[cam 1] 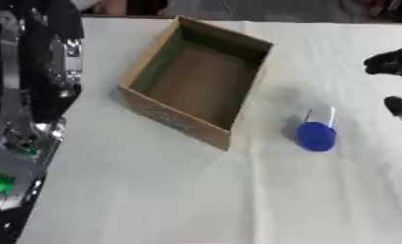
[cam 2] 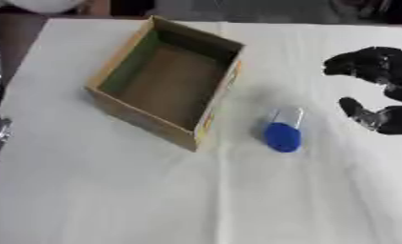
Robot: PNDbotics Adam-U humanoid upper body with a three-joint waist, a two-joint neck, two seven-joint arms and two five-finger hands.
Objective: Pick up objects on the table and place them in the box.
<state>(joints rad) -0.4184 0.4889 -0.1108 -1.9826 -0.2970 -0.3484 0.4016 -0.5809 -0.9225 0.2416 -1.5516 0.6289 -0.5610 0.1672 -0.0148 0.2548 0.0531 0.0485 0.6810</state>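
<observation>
An open cardboard box [cam 2: 113, 106] sits on the white table, its inside bare as far as I can see. To its right lies a small clear bottle with a blue cap [cam 2: 283, 129], cap end toward me. My right hand [cam 2: 381, 90] hovers at the right edge, a short way right of the bottle and apart from it, fingers and thumb spread with nothing between them. My left arm [cam 1: 29, 95] rises along the left edge in the left eye view; its hand shows at the upper left.
The white tablecloth [cam 2: 196, 190] stretches toward me in front of the box and bottle. My left arm shows green lights [cam 1: 3, 183] at the lower left, off the table's left edge.
</observation>
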